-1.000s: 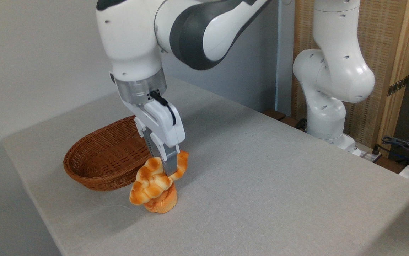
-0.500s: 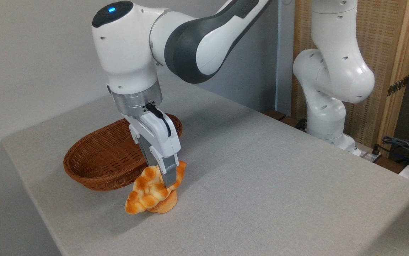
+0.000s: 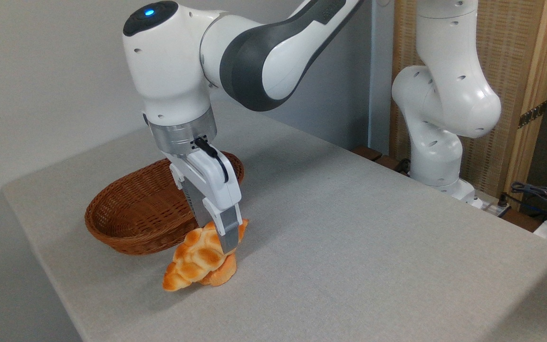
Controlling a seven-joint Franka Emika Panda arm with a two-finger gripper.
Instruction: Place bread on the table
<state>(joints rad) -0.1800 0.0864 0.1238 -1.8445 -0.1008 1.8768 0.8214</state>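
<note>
- The tool (image 3: 223,237) points straight down just off the front rim of the wicker basket (image 3: 130,213), toward the desk's (image 3: 349,228) front-left edge.
- Its visible finger lies across the upper right part of the bread (image 3: 195,259). The jaws are opening around that end, though the far finger is hidden behind the loaf.
- The bread's long axis slopes down from the tool toward the front-left corner. The lower tapered tip seems to touch the desk near the front-left edge, and the upper tip pokes out just right of the finger.
- A small round bun (image 3: 221,273) sits on the desk directly under the upper end, and the loaf appears to lean on it.
- So the loaf lies below and left of the tool, half propped up. My read is that releasing here will let it settle against the bun, not flat.
- The basket looks empty from this angle.
</note>
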